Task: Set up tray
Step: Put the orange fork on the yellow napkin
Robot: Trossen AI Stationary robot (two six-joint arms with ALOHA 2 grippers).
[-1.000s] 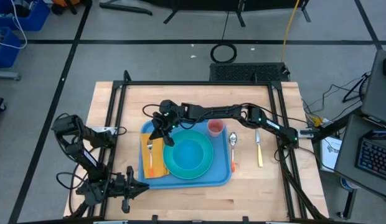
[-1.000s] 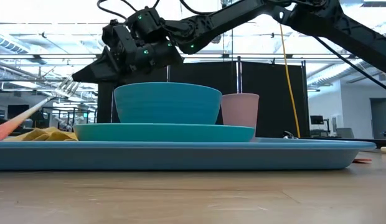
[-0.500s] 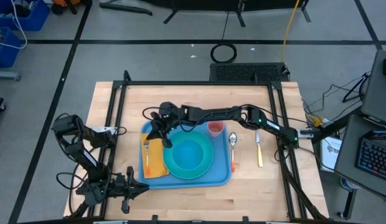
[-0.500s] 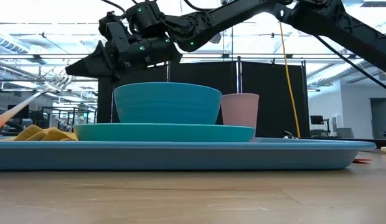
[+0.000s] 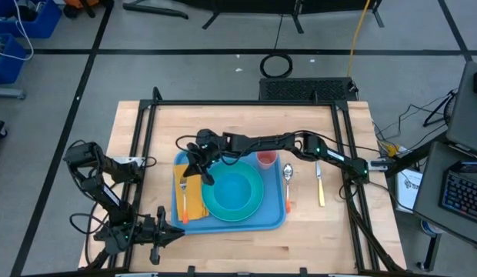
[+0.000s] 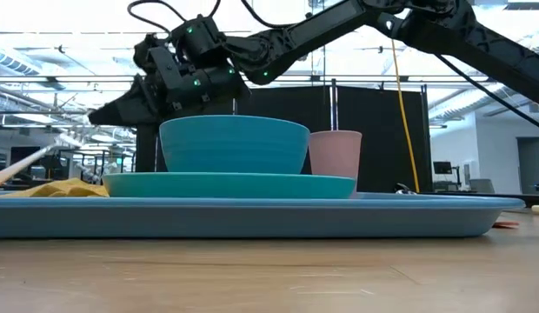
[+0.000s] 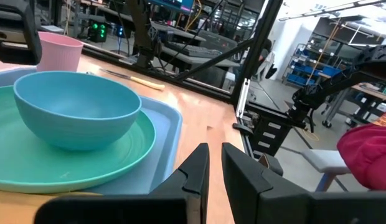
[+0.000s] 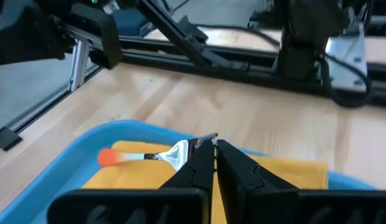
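High view: my tray (image 5: 275, 219) carries one plate (image 5: 255, 205), one bowl (image 5: 232, 189), one cup (image 5: 266, 159). My right gripper (image 5: 198, 171) pinches one fork (image 5: 183, 198); left gripper (image 5: 179, 232) slightly open, empty.

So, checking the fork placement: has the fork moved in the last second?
Yes. In the low view the fork, held by the right hand, has dropped toward the napkin.

Right tool (image 5: 194, 164) closed, arm outstretched; left tool (image 5: 175, 231) slightly open, parked.
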